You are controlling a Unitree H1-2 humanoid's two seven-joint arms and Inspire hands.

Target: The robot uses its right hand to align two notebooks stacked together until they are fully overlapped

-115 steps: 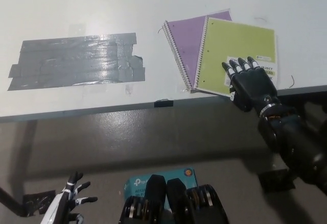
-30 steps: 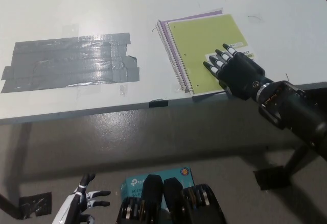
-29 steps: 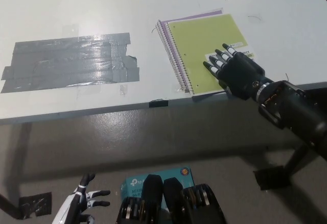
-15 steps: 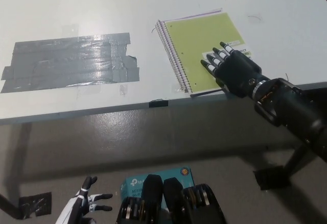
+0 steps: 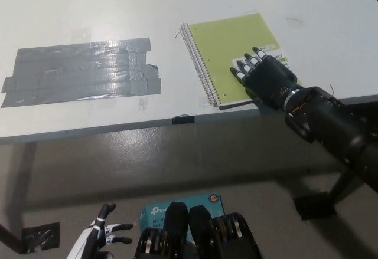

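Head view: black fingers (image 5: 247, 64) lie flat and slightly spread, holding nothing, right hand (image 5: 264, 78) pressing the green notebook (image 5: 227, 55) near the table (image 5: 177, 11) front edge, wrist angled lower right. White left hand (image 5: 99, 238) rests lower left, fingers apart.

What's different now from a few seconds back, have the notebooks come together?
Yes. The right hand, flat on the green notebook, slid it left over the purple one, which is now hidden beneath. Nothing was grasped or released. The grey tape patch stayed put, and the left hand remains low by the robot's side, open.
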